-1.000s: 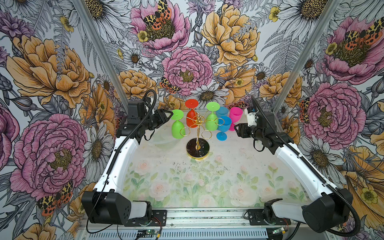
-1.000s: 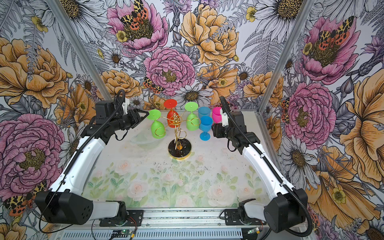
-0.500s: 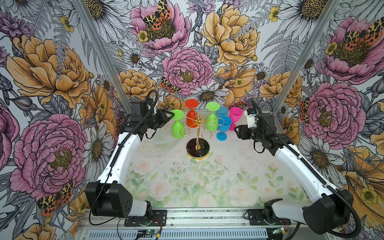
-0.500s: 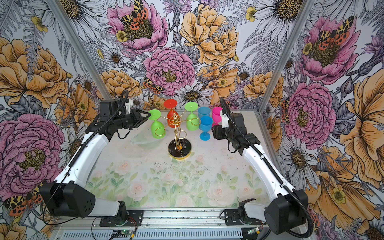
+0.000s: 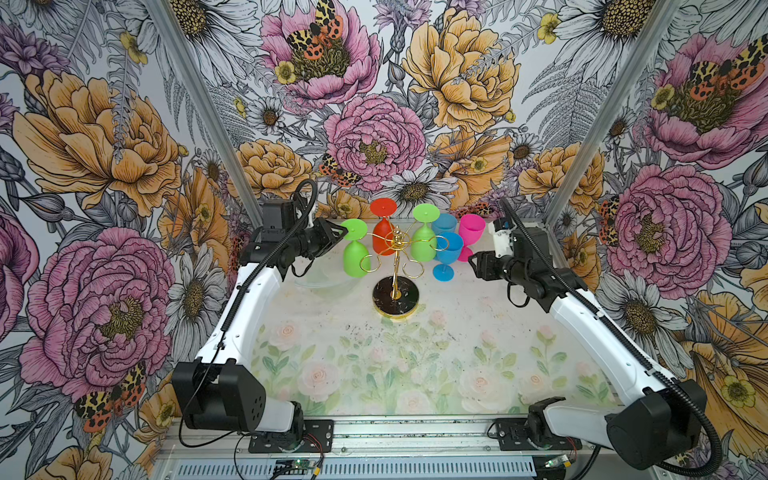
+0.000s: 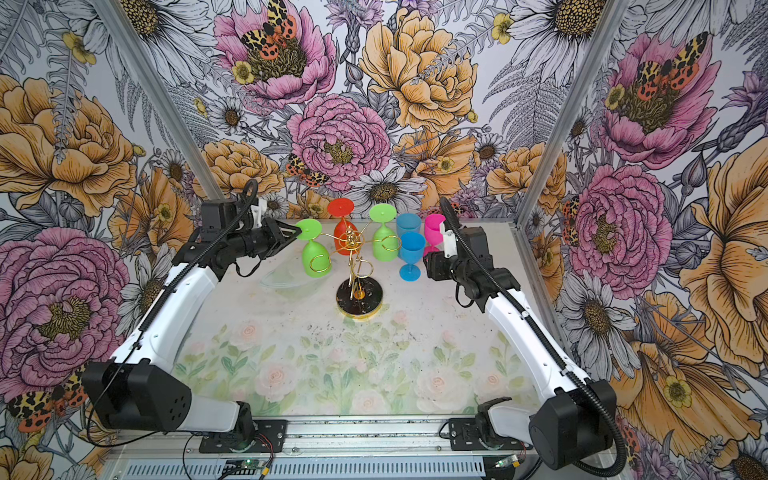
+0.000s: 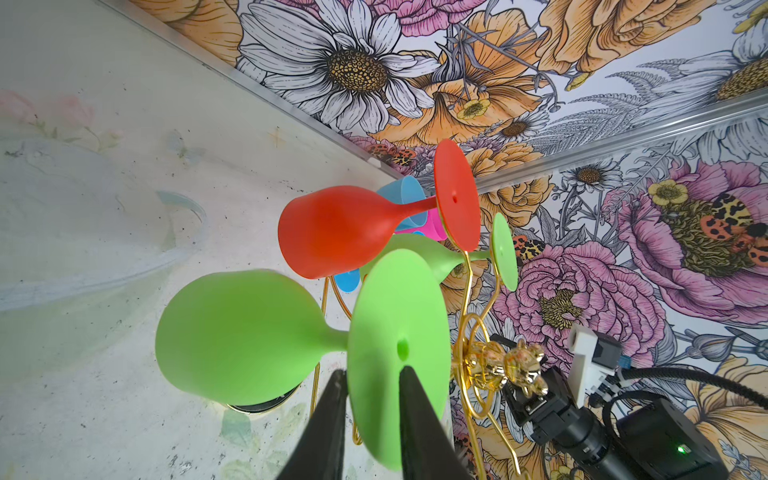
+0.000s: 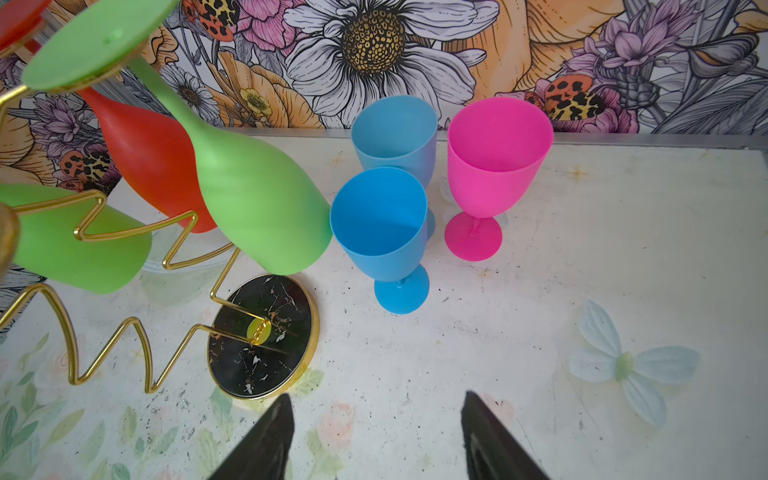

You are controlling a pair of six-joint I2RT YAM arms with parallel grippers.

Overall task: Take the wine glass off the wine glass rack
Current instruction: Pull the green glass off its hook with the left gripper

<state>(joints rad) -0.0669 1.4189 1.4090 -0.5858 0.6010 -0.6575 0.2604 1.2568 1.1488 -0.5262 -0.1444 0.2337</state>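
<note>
The left gripper (image 7: 371,374) is narrowing since a second ago. The green wine glass (image 7: 241,332) is lying foot-first between its jaws; grip unclear.

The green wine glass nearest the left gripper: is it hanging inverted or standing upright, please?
Inverted: the green wine glass hangs from the gold rack, foot up, bowl down.
</note>
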